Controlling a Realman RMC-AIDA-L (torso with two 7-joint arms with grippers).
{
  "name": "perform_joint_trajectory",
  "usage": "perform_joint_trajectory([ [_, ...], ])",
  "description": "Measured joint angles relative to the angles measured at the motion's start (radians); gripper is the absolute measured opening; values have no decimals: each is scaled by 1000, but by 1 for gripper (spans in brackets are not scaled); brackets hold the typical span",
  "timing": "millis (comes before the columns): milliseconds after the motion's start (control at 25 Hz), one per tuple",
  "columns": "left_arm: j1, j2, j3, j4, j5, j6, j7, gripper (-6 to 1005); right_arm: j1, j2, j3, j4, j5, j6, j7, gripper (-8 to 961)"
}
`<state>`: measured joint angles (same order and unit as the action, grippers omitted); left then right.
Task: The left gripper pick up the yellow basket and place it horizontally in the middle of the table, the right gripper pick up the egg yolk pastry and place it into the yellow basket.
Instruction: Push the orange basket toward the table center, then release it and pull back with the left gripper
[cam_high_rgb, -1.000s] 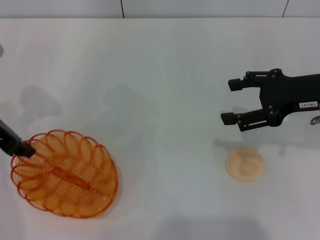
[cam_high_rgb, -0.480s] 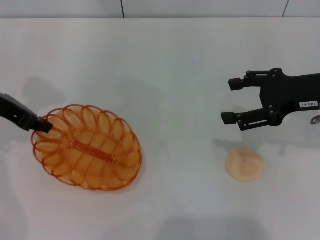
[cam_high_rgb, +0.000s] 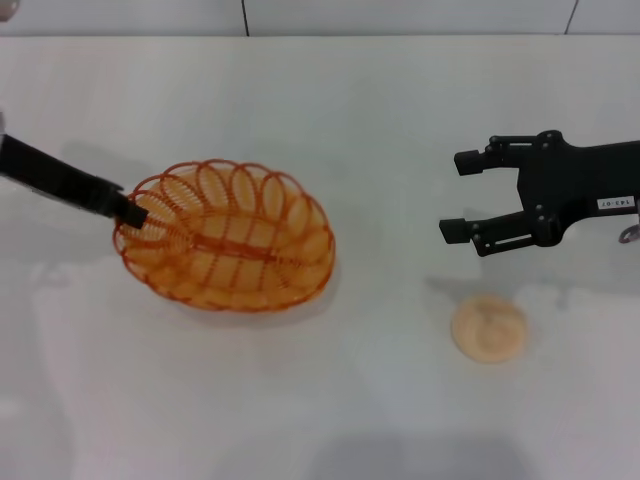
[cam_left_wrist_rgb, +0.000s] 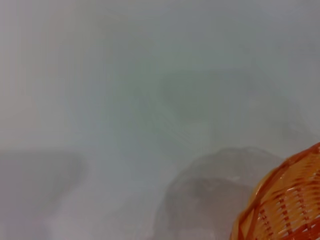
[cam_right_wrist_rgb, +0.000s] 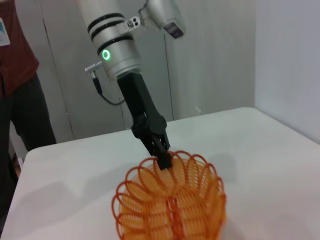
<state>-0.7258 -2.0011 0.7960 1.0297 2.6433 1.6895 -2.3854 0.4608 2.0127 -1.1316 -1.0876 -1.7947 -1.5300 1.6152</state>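
The yellow basket (cam_high_rgb: 226, 236) is an oval orange-yellow wire basket, lying with its long side across the table (cam_high_rgb: 330, 110), left of the middle. My left gripper (cam_high_rgb: 130, 211) is shut on the basket's left rim and holds it. The right wrist view shows the same grip (cam_right_wrist_rgb: 163, 161) on the basket (cam_right_wrist_rgb: 170, 205). A corner of the basket also shows in the left wrist view (cam_left_wrist_rgb: 287, 205). My right gripper (cam_high_rgb: 464, 195) is open and empty, hovering above and behind the egg yolk pastry (cam_high_rgb: 488, 329), which lies on the table at the front right.
A person in a dark red top (cam_right_wrist_rgb: 15, 75) stands beyond the table's far side in the right wrist view. The table's back edge meets a wall (cam_high_rgb: 400, 15).
My left gripper has carried the basket from the front left corner up and to the right, turning it to lie lengthwise across. The right gripper and the pastry have barely moved.
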Motion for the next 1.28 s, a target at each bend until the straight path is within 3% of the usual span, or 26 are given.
perform_joint_trajectory([
  [480,-37,-25,5,-58,-55,-39,-185,75,3,-3,4,-6,10,-10,0,873],
  [1280,-115,-19,31,-268,-22,-157,-232,74,-2,-2,4,-28,17,-36,0,873],
])
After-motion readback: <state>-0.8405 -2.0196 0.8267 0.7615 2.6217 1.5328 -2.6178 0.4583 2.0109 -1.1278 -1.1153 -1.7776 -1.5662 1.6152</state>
